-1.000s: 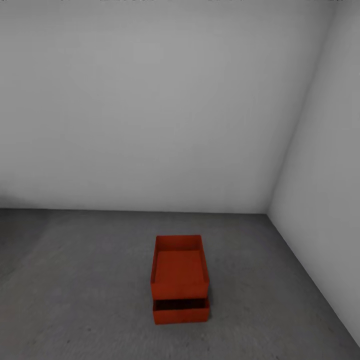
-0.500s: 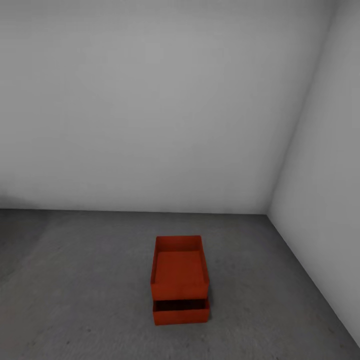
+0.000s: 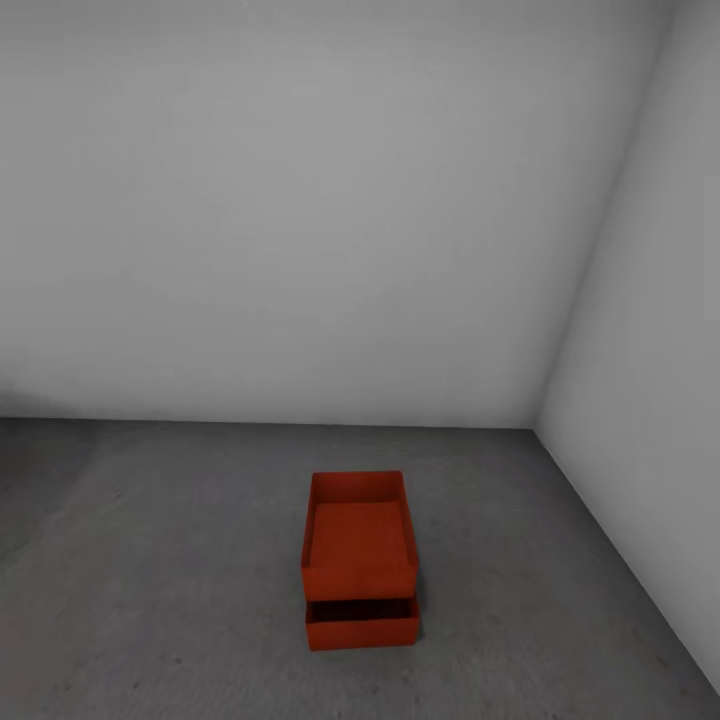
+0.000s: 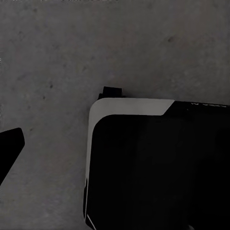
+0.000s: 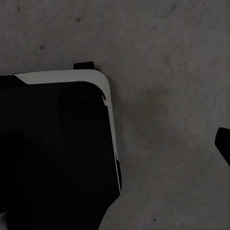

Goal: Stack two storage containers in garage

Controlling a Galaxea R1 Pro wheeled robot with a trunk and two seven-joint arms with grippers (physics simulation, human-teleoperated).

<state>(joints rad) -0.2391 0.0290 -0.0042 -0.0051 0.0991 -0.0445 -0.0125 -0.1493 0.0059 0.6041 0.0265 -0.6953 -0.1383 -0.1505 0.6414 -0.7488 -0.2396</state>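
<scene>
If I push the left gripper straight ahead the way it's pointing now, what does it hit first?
Most likely the floor: the left wrist view looks along the fingers onto bare dark grey concrete, beside the robot's own black base. A dark fingertip shows at the edge. How far off the floor is, I can't tell.

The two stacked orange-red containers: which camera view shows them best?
The head view: the upper container sits on the lower container, both whole. The wrist views show grey floor and the robot's dark base instead.
</scene>
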